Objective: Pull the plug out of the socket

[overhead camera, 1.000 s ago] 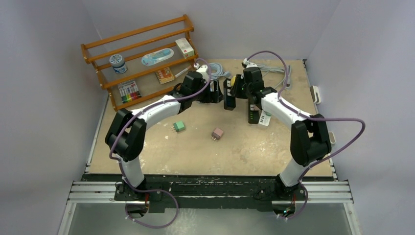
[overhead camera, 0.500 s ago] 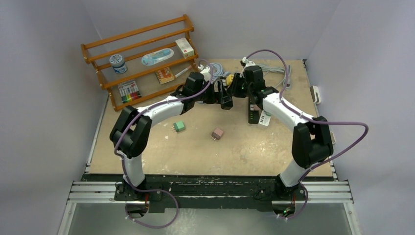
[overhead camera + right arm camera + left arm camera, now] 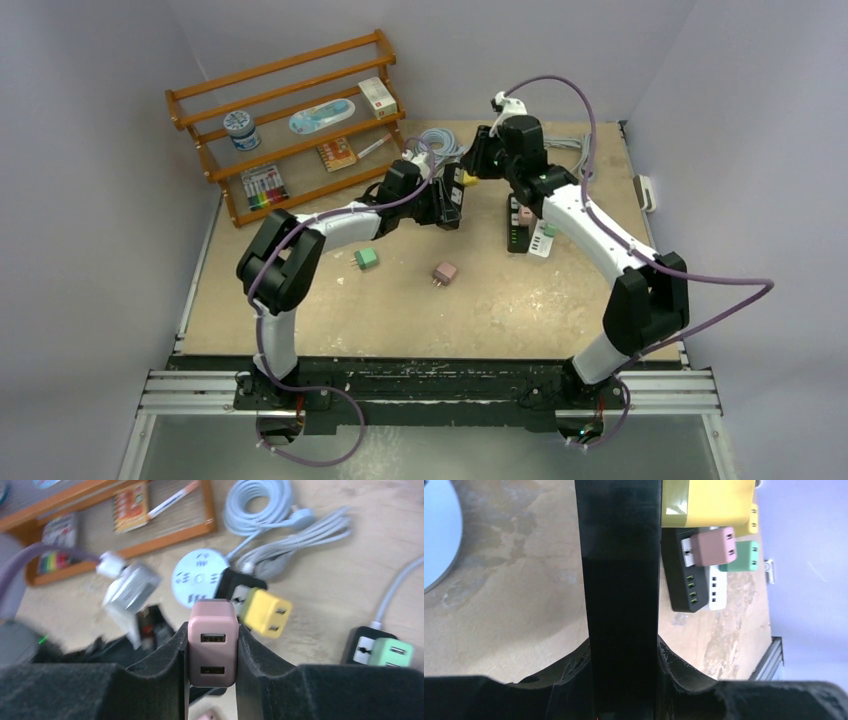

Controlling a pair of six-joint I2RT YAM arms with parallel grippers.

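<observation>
A black power strip, the socket (image 3: 452, 196) (image 3: 623, 580), is clamped upright in my left gripper (image 3: 444, 202) (image 3: 623, 647), which is shut on it. A yellow plug (image 3: 468, 180) (image 3: 709, 502) (image 3: 266, 612) sticks out of the strip's upper end (image 3: 234, 586). My right gripper (image 3: 483, 162) (image 3: 211, 630) is shut on a pink two-port plug (image 3: 211, 642), just behind and to the right of the strip. The pink plug's prongs are hidden, so contact with the socket cannot be told.
A second black strip (image 3: 519, 232) (image 3: 684, 587) with a pink plug (image 3: 714, 547) and a green plug (image 3: 739, 557) lies right of centre. Loose green (image 3: 366, 259) and pink (image 3: 445, 272) plugs lie mid-table. A wooden rack (image 3: 290, 120), a round white socket (image 3: 197, 577) and coiled white cables (image 3: 260, 507) are at the back.
My left gripper moved in from the left and shut on the black strip. My right gripper with the pink plug drew back and up, away from the strip.
</observation>
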